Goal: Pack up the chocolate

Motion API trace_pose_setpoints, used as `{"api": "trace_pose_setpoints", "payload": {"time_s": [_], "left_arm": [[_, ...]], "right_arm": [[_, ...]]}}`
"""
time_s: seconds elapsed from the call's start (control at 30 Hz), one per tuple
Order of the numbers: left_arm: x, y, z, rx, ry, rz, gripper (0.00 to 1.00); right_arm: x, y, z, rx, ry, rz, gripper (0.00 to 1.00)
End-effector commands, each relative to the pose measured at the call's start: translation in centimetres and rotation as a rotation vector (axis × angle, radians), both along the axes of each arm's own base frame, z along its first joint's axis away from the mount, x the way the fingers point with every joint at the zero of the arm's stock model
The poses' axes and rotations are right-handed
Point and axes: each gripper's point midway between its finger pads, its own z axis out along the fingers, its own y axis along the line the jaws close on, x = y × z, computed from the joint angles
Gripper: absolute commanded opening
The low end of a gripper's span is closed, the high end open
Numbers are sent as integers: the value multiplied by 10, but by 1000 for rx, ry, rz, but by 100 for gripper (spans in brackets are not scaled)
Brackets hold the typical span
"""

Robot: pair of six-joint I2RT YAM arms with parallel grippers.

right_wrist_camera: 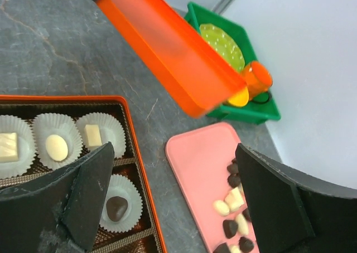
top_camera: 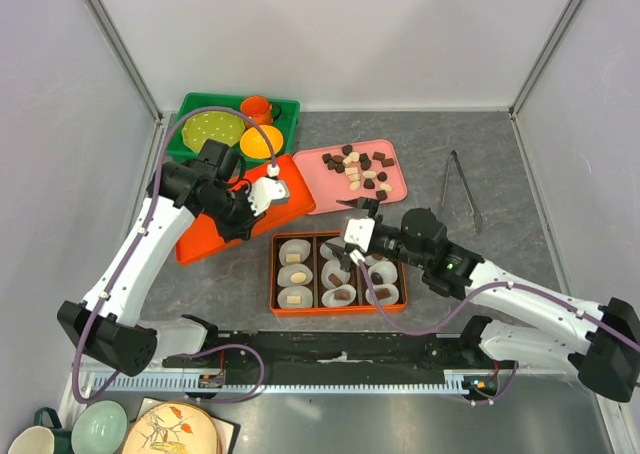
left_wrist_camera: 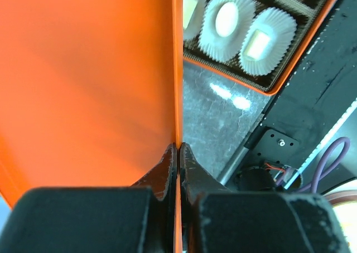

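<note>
My left gripper [left_wrist_camera: 178,148] pinches the edge of the flat orange plastic lid [left_wrist_camera: 83,86], held tilted. My right gripper [right_wrist_camera: 173,152] hangs spread wide above the shallow orange box [top_camera: 271,274]. The chocolate [top_camera: 360,169] lies partly on the pink rectangular tray [top_camera: 325,196] and partly in the box's white paper cups [left_wrist_camera: 279,27].

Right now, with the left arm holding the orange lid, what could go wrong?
The left end effector pinches only the thin edge of the orange lid, so the lid may pivot or slip out. The right end effector hangs open over the box; swinging the lid across could strike it. Chocolates lie loose on the pink tray; closing now might leave them unpacked.
</note>
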Motion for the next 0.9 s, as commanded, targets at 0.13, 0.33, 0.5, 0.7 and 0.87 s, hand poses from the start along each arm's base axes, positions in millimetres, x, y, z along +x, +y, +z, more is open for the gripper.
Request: {"api": "trace_pose_setpoints", "payload": {"time_s": [0.13,0.33,0.5,0.7,0.87], "left_arm": [[-53,-15,17,-24,43,-309,1],[-60,-27,14,-14,53,-403,2],[-62,-31,11,-9,69,-416,2],[-63,-31,12,-7,57,-429,2],[-68,-29,10,-2,56,-445,1]], "right_arm": [[-27,-5,46,-15,-199,6,98],[-38,1,36,-89,-226,24,98],[-44,8,14,-234,-292,17,98],[-37,10,4,-319,-434,-47,95],[-28,18,11,-299,-504,-96,83]]}}
